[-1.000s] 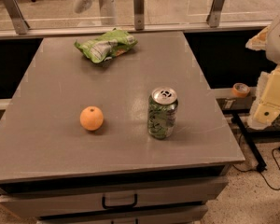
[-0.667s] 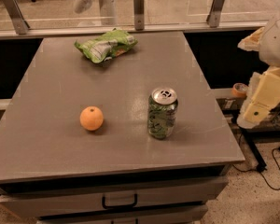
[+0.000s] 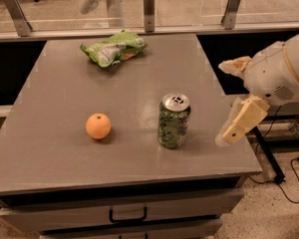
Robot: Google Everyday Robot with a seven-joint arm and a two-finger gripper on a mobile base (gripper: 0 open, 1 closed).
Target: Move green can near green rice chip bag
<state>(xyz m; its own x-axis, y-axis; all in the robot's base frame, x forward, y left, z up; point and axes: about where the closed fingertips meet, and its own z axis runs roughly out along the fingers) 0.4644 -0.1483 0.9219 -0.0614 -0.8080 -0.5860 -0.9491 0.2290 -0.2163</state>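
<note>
The green can (image 3: 174, 121) stands upright on the grey table (image 3: 65, 148), right of centre and toward the front. The green rice chip bag (image 3: 114, 48) lies wrinkled near the table's back edge, well apart from the can. My gripper (image 3: 231, 99) hangs over the table's right edge, to the right of the can and a little above the tabletop. It is open and empty, with one cream finger (image 3: 234, 65) above and the other (image 3: 241, 122) below. It does not touch the can.
A round orange fruit (image 3: 98, 126) sits left of the can. A glass rail with metal posts (image 3: 148, 6) runs behind the table. A drawer handle (image 3: 128, 215) shows below the front edge. Cables (image 3: 284, 178) lie on the floor at the right.
My gripper and arm have moved left from the right edge of view toward the table and the can. The can, bag and orange have not moved.
</note>
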